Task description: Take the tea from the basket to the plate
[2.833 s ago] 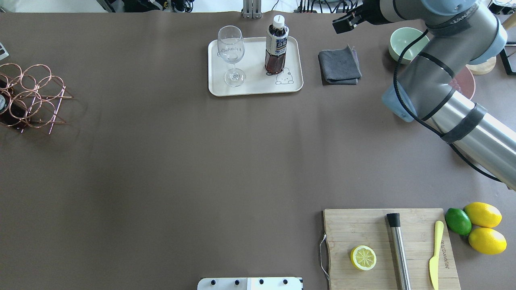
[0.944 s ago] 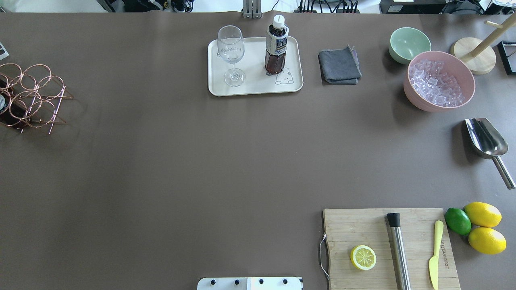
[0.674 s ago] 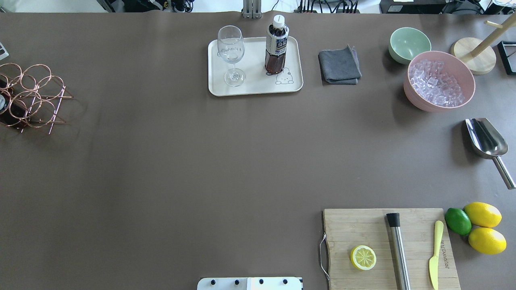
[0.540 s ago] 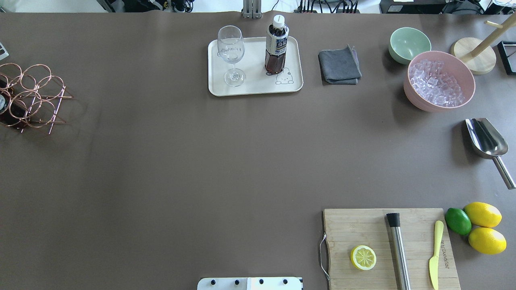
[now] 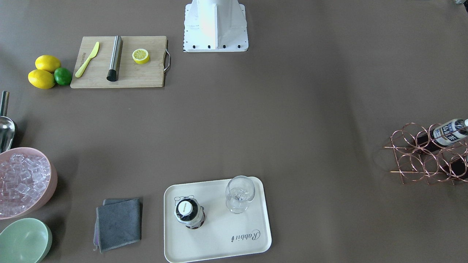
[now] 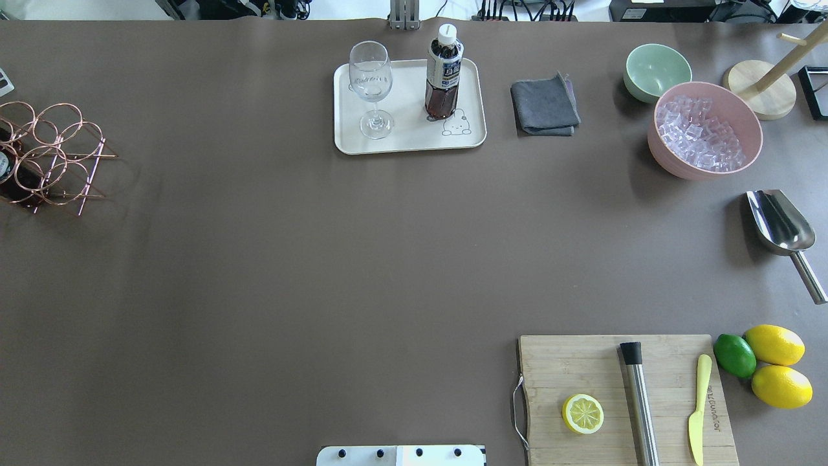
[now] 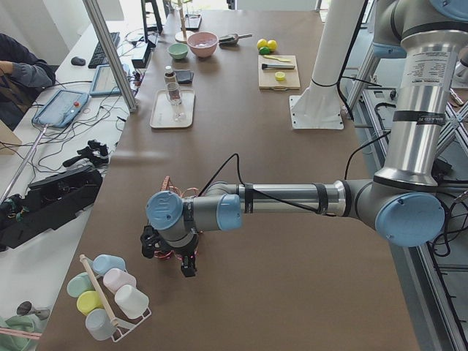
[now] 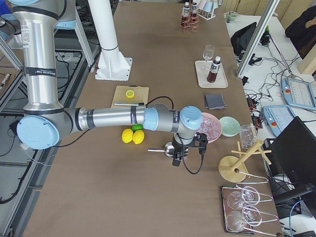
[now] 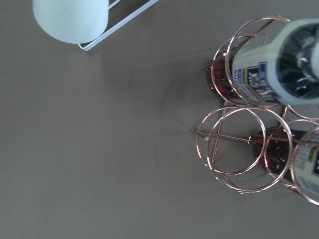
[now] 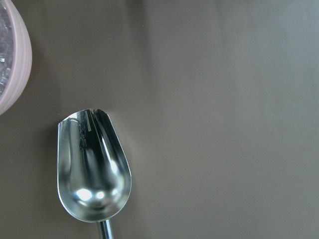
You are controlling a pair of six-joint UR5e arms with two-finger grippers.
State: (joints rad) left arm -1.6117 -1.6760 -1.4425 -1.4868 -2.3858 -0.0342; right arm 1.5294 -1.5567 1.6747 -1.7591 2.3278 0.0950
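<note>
One tea bottle [image 6: 444, 77] stands upright on the cream plate [image 6: 407, 133], next to a stemmed glass [image 6: 370, 87]; the front-facing view shows the bottle [image 5: 188, 213] and the plate [image 5: 219, 237] too. Two more tea bottles [image 9: 279, 69] lie in the copper wire basket [image 6: 48, 152] at the table's left end. My left gripper [image 7: 187, 265] hangs by the basket; I cannot tell whether it is open or shut. My right gripper [image 8: 176, 159] hangs over a steel scoop [image 10: 92, 169]; its state cannot be told either.
A pink bowl of ice [image 6: 704, 129], a pale green bowl [image 6: 656, 70] and a folded grey cloth [image 6: 545, 105] sit right of the plate. A cutting board [image 6: 556, 369] with a lemon half, muddler and knife is at the near right, beside lemons and a lime. A mug rack [image 7: 110, 300] stands near the left gripper.
The right arm reached over the table's back right 2.8 s ago and has since left the overhead view. Nothing on the table has moved in the last second.
</note>
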